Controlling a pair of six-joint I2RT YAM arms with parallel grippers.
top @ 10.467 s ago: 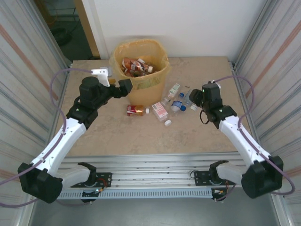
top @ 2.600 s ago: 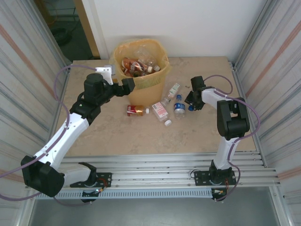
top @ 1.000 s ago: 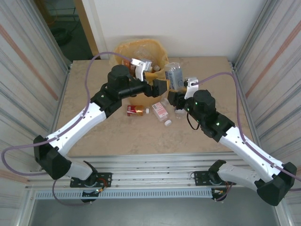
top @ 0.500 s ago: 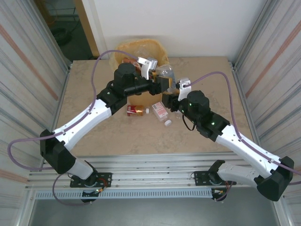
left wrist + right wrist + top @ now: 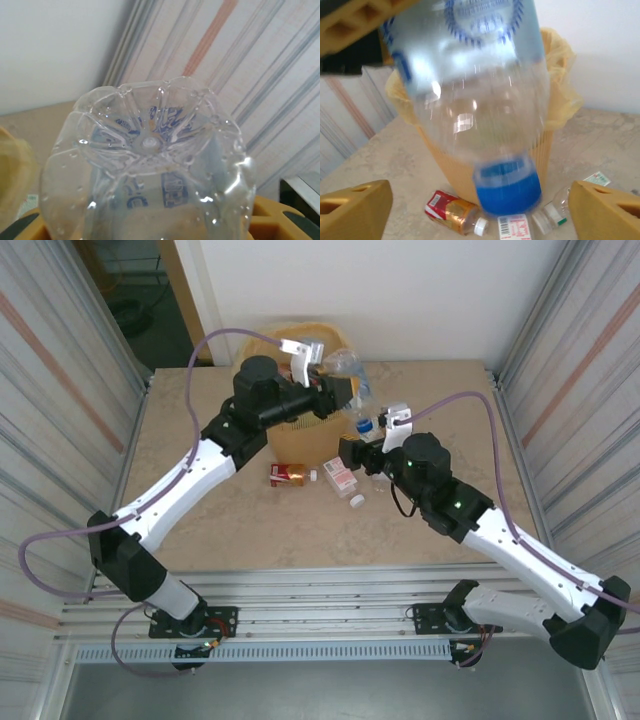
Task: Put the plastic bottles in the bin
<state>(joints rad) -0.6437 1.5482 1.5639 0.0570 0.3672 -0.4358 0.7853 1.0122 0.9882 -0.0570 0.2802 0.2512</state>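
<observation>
Table [image 5: 200, 520]: beige top, both arms reaching in toward its far edge.

Bin [image 5: 297, 437]: stands close to the far edge, a little left of centre. The left arm crosses over its mouth, so the contents can't be read from above.

Left gripper [image 5: 338, 390]: up by the bin's right rim, fingers [image 5: 267, 226] clamped on either side of a clear bottle [image 5: 350, 375].

Right gripper [image 5: 352, 452]: lower, off the bin's near-right side. Jaws spread wide, the bottle's capped neck still between them.

Clear bottle: aloft, long axis near upright, base up toward the left wrist, blue cap [image 5: 507, 187] pointing down. The body sits about level with the rim. The cap seems to hang outside the bin's wall, on the side toward the table's right edge.

Key relation: the bin's mouth lies left of the bottle and toward the far edge. The left arm carries it and is the nearer one. Judgement: it needs a short carry leftward over the rim before letting go. Dropped here, it would likely land on the table beside the bin.

Loose bottles: a red-labelled bottle [image 5: 288, 474] and a white-labelled bottle [image 5: 341, 476] lie just in front of the bin, not yet in.
</observation>
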